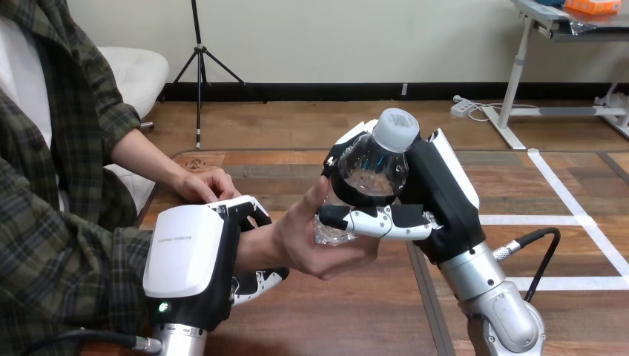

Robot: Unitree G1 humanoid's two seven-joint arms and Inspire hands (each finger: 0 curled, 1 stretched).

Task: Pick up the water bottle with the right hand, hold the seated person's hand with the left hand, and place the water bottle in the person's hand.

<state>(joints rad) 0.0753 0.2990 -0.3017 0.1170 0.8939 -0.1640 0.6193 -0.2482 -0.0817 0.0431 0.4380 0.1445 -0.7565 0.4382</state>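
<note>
A clear water bottle (365, 178) with a white cap is tilted above the table's middle, and my right hand (438, 196) is shut on it, fingers wrapped round its body. The person's hand (311, 241) reaches in from the left, palm open toward the bottle, its thumb and palm touching the bottle's lower part. My left hand (196, 267) is shut on the person's wrist, fingers over the top and thumb curled underneath. The bottle's base is only partly covered by the person's hand.
The person's other hand (204, 184) rests flat on the wooden table (356, 319) at the far left. White tape lines (586, 222) cross the table at the right. A dark seam runs down the tabletop under my right forearm.
</note>
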